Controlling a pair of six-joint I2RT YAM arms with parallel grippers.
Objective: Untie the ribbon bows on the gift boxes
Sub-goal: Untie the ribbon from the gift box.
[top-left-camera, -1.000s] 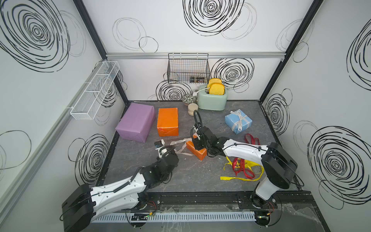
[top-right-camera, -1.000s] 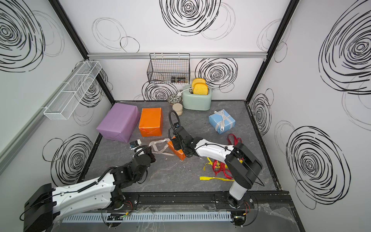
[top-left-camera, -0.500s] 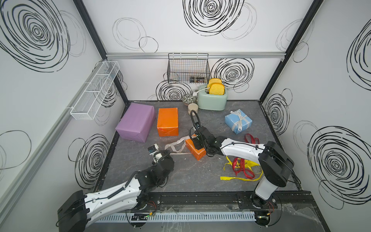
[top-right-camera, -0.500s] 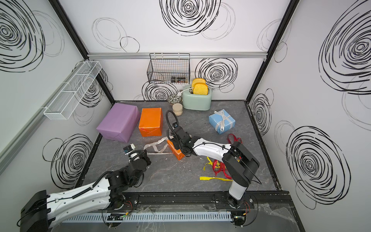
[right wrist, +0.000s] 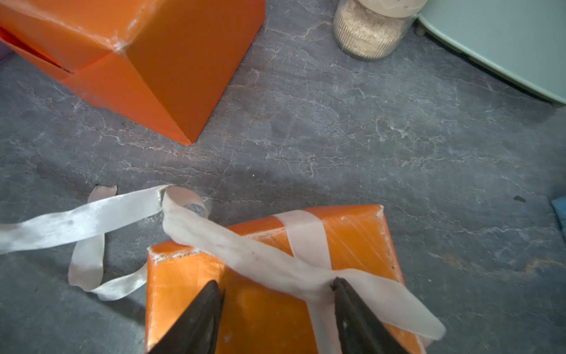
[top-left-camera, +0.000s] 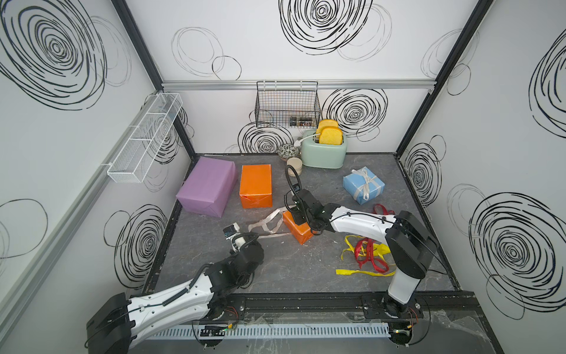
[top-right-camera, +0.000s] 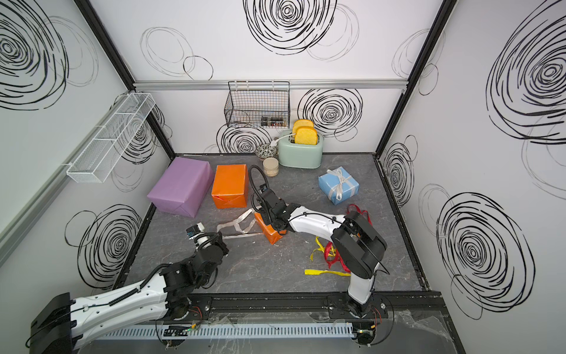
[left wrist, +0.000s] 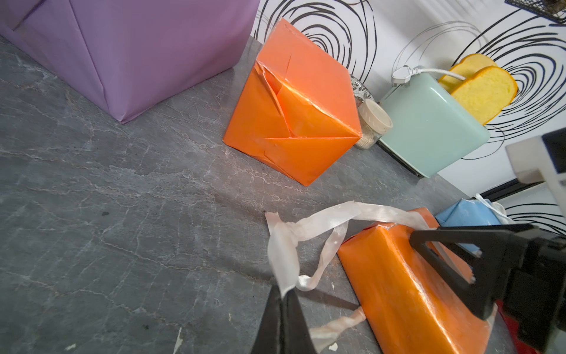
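Swirl-marked white walls enclose a grey marbled floor. A wire basket hangs at twelve o'clock (mesh shelf at ten).

Your tabletop is dark grey, veined pale like marble. At ten o'clock sits a lilac box, beside it a glossy orange box. The smaller orange box at centre trails a silvery-white ribbon. At two o'clock is a light-blue box with a white bow; at four, a yellow ribbon tangled with a dark red ribbon. The toaster at twelve is mint-green. The white walls carry black scribbled spirals.
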